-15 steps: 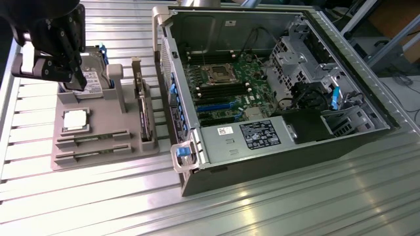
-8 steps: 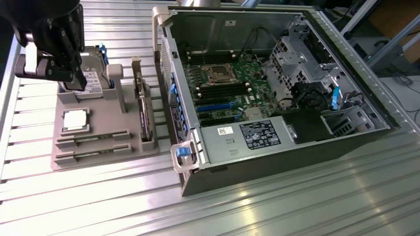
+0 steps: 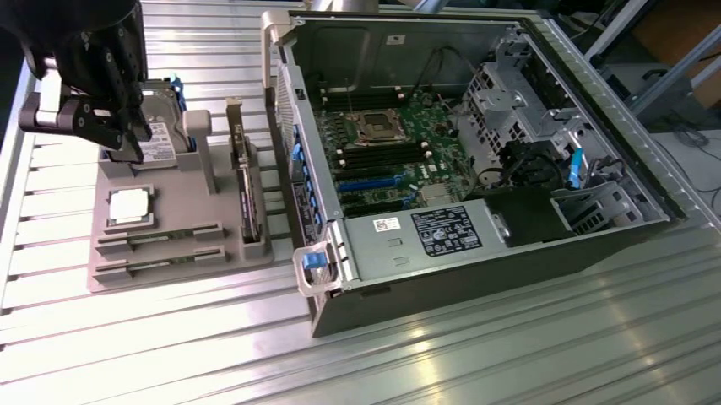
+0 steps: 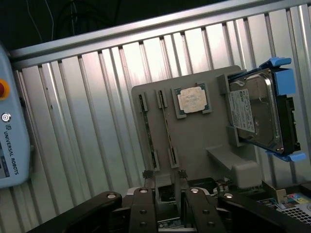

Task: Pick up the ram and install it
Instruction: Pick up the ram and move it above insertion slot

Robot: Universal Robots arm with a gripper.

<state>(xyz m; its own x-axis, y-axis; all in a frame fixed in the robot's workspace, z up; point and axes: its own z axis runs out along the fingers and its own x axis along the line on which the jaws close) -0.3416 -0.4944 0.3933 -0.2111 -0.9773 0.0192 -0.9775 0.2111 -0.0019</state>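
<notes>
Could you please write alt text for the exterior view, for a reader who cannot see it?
A robot gripper hangs over a hard drive on a grey tray that also holds a processor, ram sticks and an expansion card. On the exterior view's right lies an open computer case with its motherboard exposed.

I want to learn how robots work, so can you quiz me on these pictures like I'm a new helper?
1. True or false: the computer case lies open.
2. Which thing is the gripper nearest? A. hard drive B. processor chip C. expansion card
3. Where does the ram rest?
Key: 1 true; 2 A; 3 in the gray tray.
</notes>
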